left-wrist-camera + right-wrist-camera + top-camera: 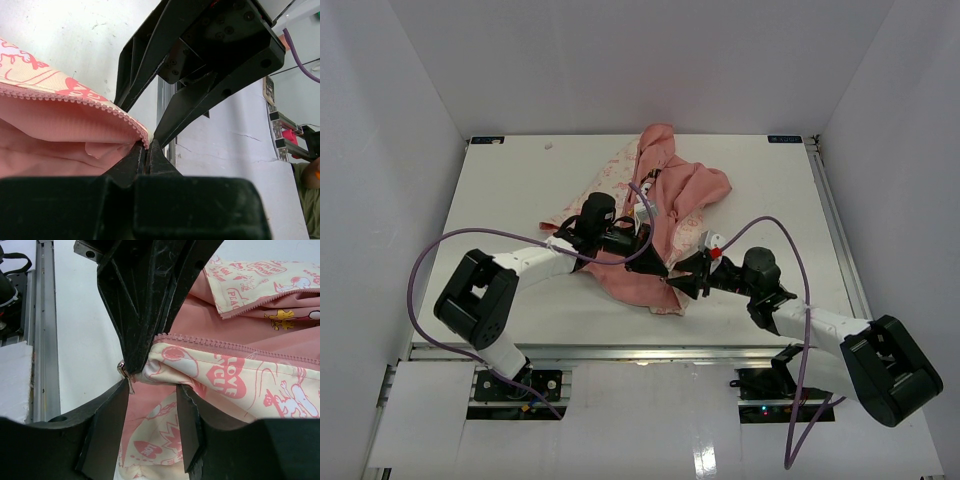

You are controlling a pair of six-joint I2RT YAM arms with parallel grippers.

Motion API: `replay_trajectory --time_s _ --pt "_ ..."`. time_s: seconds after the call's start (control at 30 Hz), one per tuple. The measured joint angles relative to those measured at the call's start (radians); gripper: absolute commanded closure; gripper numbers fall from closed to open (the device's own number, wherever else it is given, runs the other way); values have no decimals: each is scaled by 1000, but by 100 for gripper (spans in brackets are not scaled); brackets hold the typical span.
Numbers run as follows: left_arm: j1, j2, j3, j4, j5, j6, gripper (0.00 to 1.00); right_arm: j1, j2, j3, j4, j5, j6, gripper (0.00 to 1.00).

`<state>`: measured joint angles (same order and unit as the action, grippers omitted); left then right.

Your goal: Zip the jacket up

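The jacket [665, 190] lies crumpled at mid-table, cream with pink print, salmon lining up. My left gripper [656, 256] is shut on the lower end of its pink zipper edge [75, 97]; in the left wrist view the jaws [146, 150] are closed with the zipper teeth pinched at their tips. My right gripper [688, 283] is open just in front of it. In the right wrist view its fingers [107, 425] stand apart below the pinched jacket corner [170, 360]. A small metal zipper slider [122, 371] hangs next to the left gripper's tip, close to my right gripper's left finger.
White table [520, 190] inside white walls. The metal rail [640, 350] runs along the near edge; it also shows in the right wrist view [42, 315]. Purple cables [430, 260] loop off both arms. The two grippers are almost touching.
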<state>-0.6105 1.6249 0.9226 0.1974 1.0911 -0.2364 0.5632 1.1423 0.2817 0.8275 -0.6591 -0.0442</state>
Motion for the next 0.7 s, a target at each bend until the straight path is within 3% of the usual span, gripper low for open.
replay_trajectory --time_s 0.37,0.7 --pt "9 6 0 31 29 -16 100 0 95 14 76 -52 10 57" --pt "15 7 -8 59 51 -27 96 0 119 18 123 -77 20 89"
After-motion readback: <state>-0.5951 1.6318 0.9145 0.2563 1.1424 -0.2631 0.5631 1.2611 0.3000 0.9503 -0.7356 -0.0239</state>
